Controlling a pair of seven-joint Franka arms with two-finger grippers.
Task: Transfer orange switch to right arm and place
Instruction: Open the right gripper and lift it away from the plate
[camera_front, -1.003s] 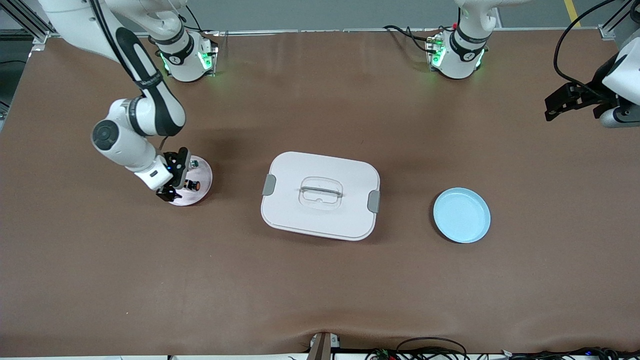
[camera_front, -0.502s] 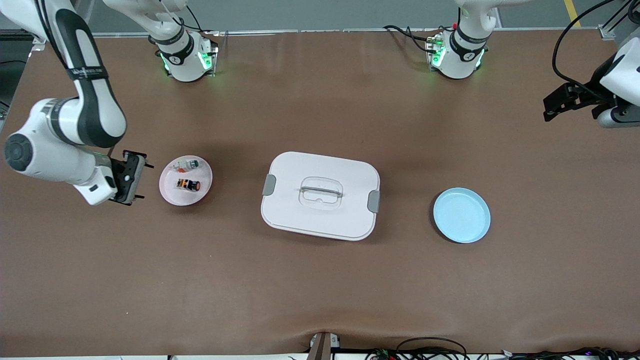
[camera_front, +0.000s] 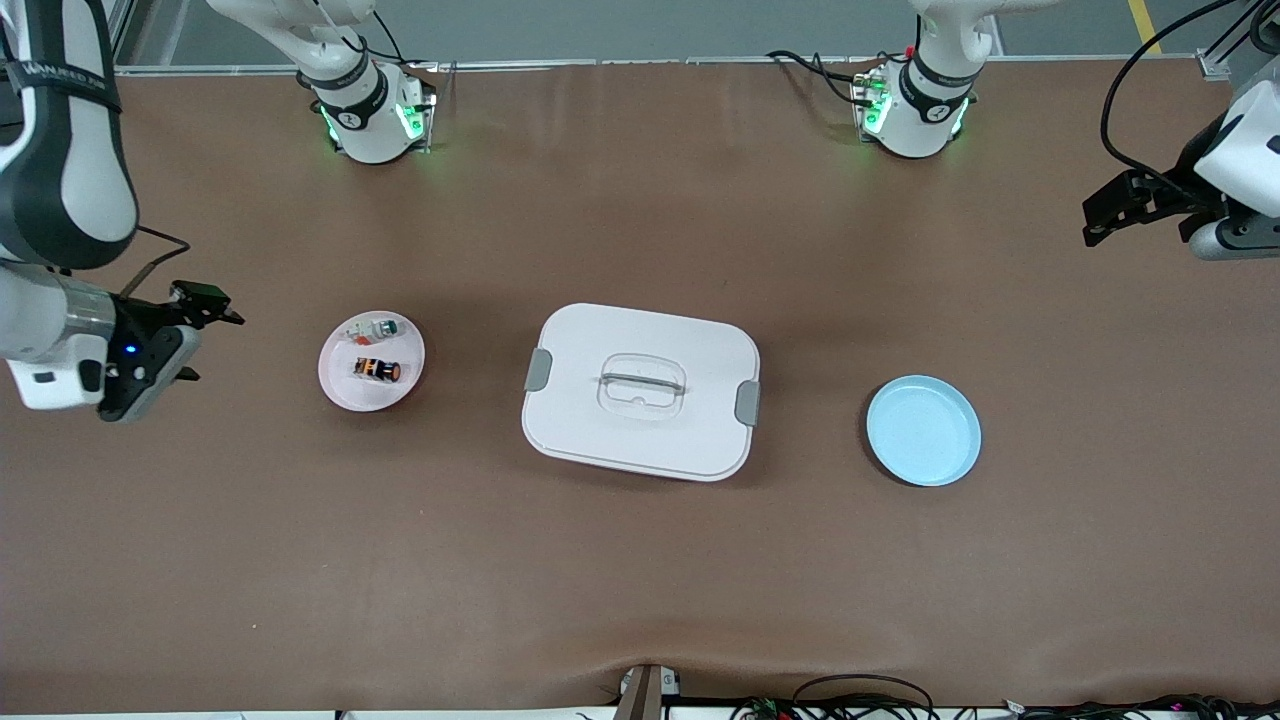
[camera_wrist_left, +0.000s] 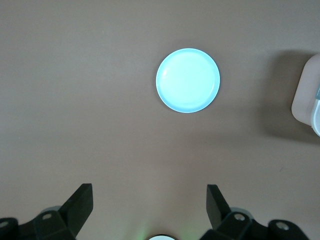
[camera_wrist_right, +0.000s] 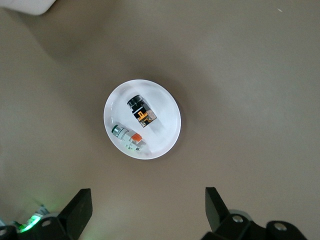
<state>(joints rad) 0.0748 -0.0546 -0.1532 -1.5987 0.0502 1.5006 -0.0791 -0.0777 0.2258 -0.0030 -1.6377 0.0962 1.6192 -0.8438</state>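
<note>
Black-capped and tiny, the orange switch (camera_front: 377, 369) lies on its side in a small pink plate (camera_front: 400, 390) toward the right arm's end of the table, just beside a small white switch (camera_front: 374, 327) that shares the plate. One second ago the right gripper (camera_front: 185, 340) was low over this plate, right at the switch. Now it has pulled up and away and hangs over bare table just off the plate, at the right arm's end, its fingers spread wide and grasping nothing. In the right wrist view the plate sits well clear of the two open fingertips (camera_wrist_right: 80, 202).

The switch has not moved, and the placing looks done, judging by the released claw and the withdrawal. No handover is under way.

The left gripper (camera_front: 1105, 210) waits high over the left arm's end of the table, jaws released and empty; its wrist view looks down on an empty light blue plate (camera_wrist_left: 188, 80).

Between the two plates stands a white lidded box (camera_front: 640, 390) with grey side clasps and a clear handle. The table (camera_front: 640, 580) is covered in a matte brown mat, slightly rippled at its near edge. Both arm bases glow green along the top edge. Cables trail along the near edge, and grey floor shows past the table.
</note>
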